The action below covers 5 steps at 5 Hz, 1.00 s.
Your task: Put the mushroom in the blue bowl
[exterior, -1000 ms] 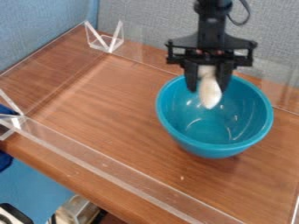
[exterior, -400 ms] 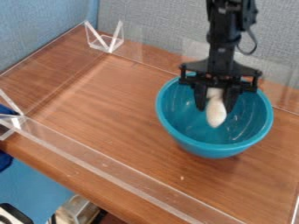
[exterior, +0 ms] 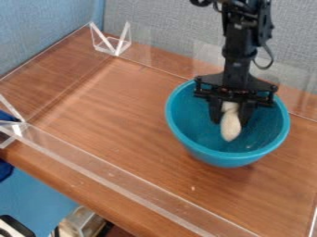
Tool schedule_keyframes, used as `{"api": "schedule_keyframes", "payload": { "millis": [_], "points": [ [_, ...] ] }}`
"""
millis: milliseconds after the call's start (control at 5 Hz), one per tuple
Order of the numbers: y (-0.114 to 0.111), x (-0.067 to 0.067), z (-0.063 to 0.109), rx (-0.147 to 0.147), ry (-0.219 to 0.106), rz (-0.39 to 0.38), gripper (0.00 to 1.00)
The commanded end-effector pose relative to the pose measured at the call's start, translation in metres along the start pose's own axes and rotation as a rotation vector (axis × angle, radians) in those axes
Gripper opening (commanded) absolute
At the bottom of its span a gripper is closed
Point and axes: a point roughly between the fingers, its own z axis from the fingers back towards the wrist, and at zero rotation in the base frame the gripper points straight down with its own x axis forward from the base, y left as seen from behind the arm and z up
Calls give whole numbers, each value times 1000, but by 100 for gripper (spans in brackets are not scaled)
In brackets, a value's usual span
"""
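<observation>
Work surface is a brown wood-grain counter (exterior: 99,102), glossy, with light reflections across it. A low clear acrylic wall (exterior: 124,190) borders the front edge and runs along the left side and rear. At the far left corner stands a small clear triangular acrylic bracket (exterior: 114,42), upright, against a blue-grey fabric backdrop (exterior: 50,23); a blue item at the left edge is too cropped to identify.

No writing, label, brand mark or number can be read anywhere in this view. The blue bowl (exterior: 228,126) shows a plain glossy surface, and the wooden desk (exterior: 99,102) is bare of print; any small marking on the dark arm may simply be lost to blur.
</observation>
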Motion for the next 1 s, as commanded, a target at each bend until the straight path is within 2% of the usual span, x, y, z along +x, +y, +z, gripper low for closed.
{"api": "schedule_keyframes", "payload": {
  "millis": [0,800],
  "points": [
    [1,15,16,-32,-58,10,0],
    [4,19,18,-44,-59,-8,0]
  ]
}}
